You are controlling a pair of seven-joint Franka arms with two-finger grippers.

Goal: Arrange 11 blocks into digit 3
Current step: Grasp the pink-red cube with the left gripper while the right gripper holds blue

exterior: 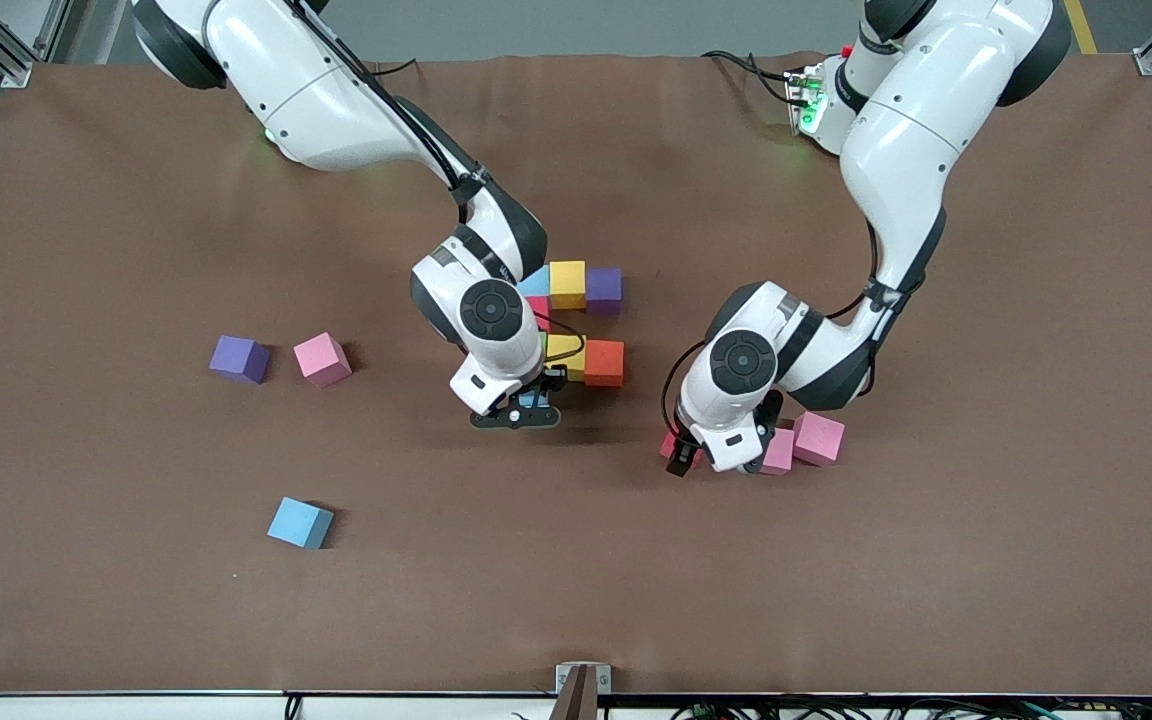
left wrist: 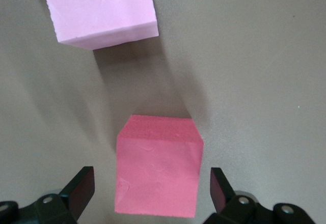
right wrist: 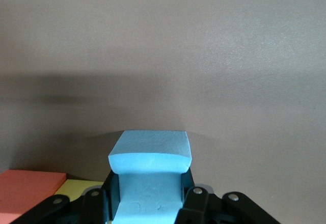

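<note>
Now | right gripper point(right wrist: 147, 203) clamps light blue block point(right wrist: 151, 155) | left gripper point(left wrist: 153, 186) straddles red block point(left wrist: 157, 175)

The right pincer point(exterior: 519, 412) grips a light blue block point(exterior: 530, 399) just beside the orange block point(exterior: 604, 362) — the left pincer point(exterior: 721, 452) hangs over a red block point(exterior: 671, 445), pink blocks point(exterior: 818, 437) beside it.

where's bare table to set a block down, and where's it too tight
Bare mat lies between the lone blue block and the front edge, and between the pink block and the right arm's base. It is crowded at the block cluster, where the right gripper holds a blue block, and around the open left gripper straddling a red block.
</note>
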